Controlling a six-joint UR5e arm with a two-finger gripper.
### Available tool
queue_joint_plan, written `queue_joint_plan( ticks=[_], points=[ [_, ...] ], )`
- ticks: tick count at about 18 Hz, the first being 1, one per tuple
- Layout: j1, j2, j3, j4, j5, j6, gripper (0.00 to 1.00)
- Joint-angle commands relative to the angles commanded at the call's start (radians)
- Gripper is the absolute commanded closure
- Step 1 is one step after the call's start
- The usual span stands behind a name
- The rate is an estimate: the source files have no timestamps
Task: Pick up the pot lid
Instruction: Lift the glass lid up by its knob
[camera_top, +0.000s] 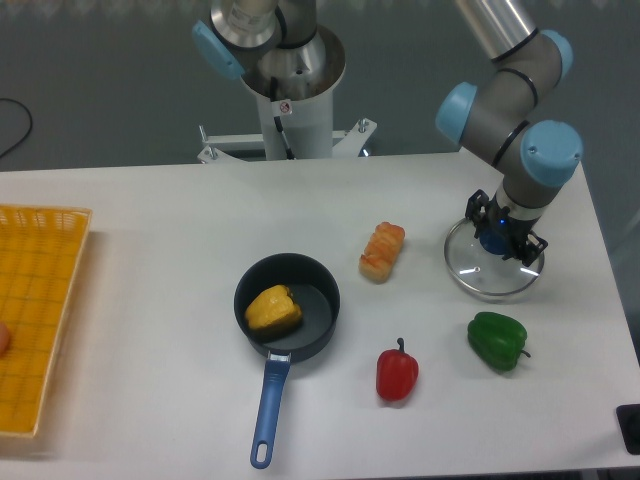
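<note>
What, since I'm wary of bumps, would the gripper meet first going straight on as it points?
Probably the pot lid: the gripper points down at it, though this single view leaves the depth unclear.

Yellow bin (25, 400): cropped by left edge. Reddish item inside (3, 337): cropped too, identity unclear. Pot lid (483, 278): far side partly hidden behind fingers (477, 206). Black cable (28, 122): runs out of frame left.
</note>
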Motion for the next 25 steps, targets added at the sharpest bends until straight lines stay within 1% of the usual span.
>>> queue_joint_plan(
  ticks=[3, 6, 9, 12, 18, 20, 22, 25],
  points=[
    [-0.002, 0.000, 0.000, -0.006, 0.017, 0.000, 0.33],
    [-0.002, 0.015, 0.003, -0.035, 0.017, 0.000, 0.33],
    [0.002, 0.046, 0.009, -0.081, 0.015, -0.002, 0.33],
    [0.002, 0.070, 0.026, -0.142, 0.014, -0.005, 0.33],
    [0.000, 0.104, 0.041, -0.195, 0.009, -0.011, 0.33],
    [0.000, 0.109, 0.057, -0.225, 0.008, -0.011, 0.33],
    [0.000, 0.109, 0.064, -0.236, 0.008, -0.012, 0.33],
    [-0.002, 0.109, 0.066, -0.236, 0.006, -0.011, 0.33]
  ],
)
